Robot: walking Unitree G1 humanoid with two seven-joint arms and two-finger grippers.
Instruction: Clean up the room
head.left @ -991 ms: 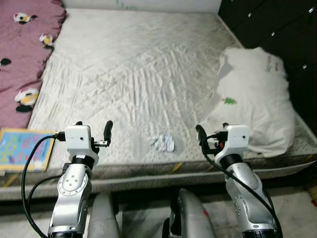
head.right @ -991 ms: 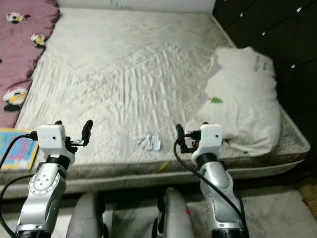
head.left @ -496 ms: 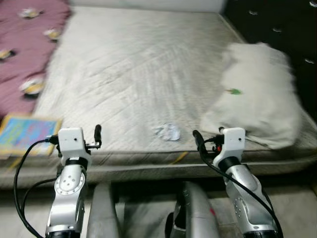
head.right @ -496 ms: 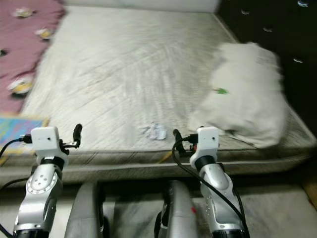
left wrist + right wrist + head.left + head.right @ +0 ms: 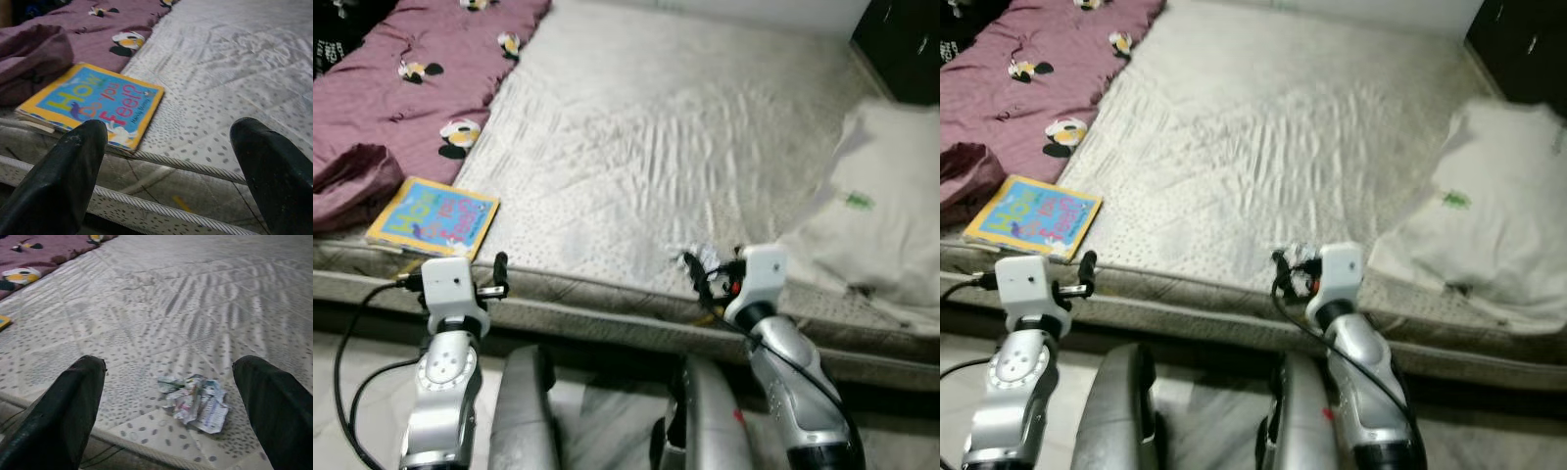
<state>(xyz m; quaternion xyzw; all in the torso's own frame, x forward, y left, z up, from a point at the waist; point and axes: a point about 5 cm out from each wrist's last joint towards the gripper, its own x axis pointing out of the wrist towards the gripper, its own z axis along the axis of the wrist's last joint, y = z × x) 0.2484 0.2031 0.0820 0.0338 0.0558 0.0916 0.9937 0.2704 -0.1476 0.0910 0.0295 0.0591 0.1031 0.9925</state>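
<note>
The robot stands at the edge of a big bed [image 5: 636,127]. The bed has a white mattress with little grey dots and lots of wrinkles.

A crumpled paper ball [image 5: 193,399] lies on the mattress, close to the near edge. It is white with bits of colour on it. The right hand [image 5: 171,406] is held up just in front of the bed edge and points at the paper. Its two black fingers [image 5: 68,406] are spread wide apart, and the paper sits in the space between them, a bit farther in. The hand is not touching the paper and holds nothing.

A picture book [image 5: 95,105] lies flat near the left corner of the bed. It is blue with a yellow border, and its cover says "How do you feel?". The left hand [image 5: 166,171] is also up by the bed edge, near the book but not touching it. Its fingers [image 5: 73,176] are wide open too, with nothing in them.

A purple blanket [image 5: 401,88] with little cartoon shapes is bunched up on the left side of the bed, just beside the book. A white pillow [image 5: 886,220] lies on the right side, near the edge.
</note>
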